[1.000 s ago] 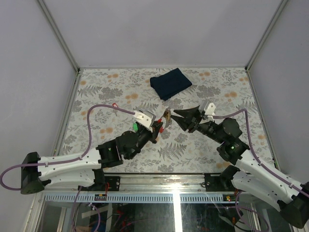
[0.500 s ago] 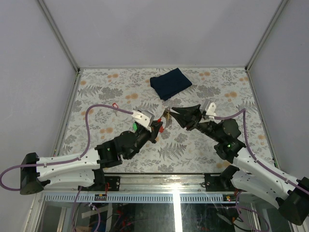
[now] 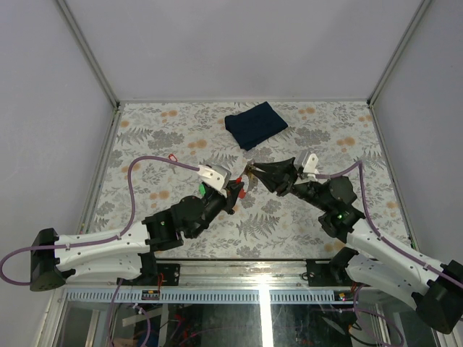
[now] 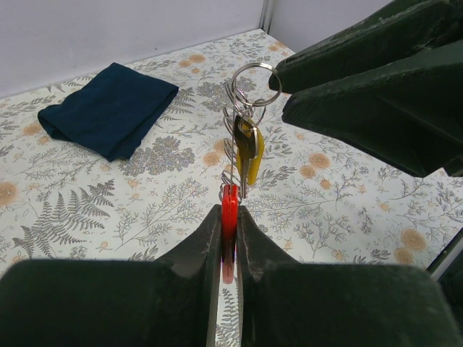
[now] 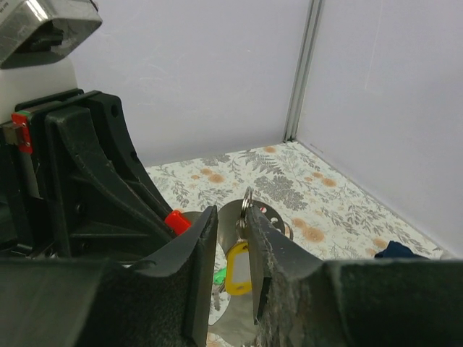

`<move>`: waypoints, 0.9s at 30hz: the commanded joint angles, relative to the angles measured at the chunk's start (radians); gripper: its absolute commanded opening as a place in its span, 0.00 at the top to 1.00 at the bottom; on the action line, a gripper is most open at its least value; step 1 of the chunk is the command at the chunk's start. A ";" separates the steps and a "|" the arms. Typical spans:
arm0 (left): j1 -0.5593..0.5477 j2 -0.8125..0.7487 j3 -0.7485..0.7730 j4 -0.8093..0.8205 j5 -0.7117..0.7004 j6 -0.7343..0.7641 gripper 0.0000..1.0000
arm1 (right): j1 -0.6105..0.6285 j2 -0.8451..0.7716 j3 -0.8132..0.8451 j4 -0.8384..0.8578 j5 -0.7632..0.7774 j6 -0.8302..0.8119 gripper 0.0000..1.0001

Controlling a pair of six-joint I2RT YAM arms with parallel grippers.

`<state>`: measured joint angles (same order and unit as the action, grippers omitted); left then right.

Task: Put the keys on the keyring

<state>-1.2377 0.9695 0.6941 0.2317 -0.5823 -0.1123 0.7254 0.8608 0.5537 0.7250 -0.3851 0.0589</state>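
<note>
Find the keyring lifted clear of the bench, over its middle, strung between the two arms. Note the red tag at the lower end clamped flat in the left jaws, shut tight on it. Note the silvery loop at the top resting at the tips of the right jaws, set narrow with the loop's rim between them; cannot tell whether truly pinched or only touched. See the wire coils spread apart between tag and loop, with the yellow-headed key and a darker key dangling from them; catch a sliver of the green key head from the right wrist. Judge both keys as already hooked on the wire but perhaps not wound fully home. To finish well: keep the tag clamped as a steady anchor, pinch the loop squarely on its rim and not on a key, and pull gently along the line of the ring to hold the coils open without letting them spring loose. Avoid twisting, for fear of flicking a key off. Ignore the folded dark blue cloth near the bench's far edge, well apart.
</note>
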 commanded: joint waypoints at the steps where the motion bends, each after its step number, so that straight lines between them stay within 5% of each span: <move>1: 0.003 -0.013 0.028 0.079 0.008 -0.013 1.00 | -0.004 0.007 -0.001 0.063 0.005 -0.023 0.72; 27: 0.004 -0.009 0.031 0.080 0.025 -0.018 1.00 | -0.005 0.037 -0.006 0.093 0.044 -0.033 0.76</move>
<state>-1.2377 0.9703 0.6941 0.2317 -0.5625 -0.1188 0.7254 0.8948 0.5434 0.7467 -0.3744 0.0475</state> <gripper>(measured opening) 0.067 0.232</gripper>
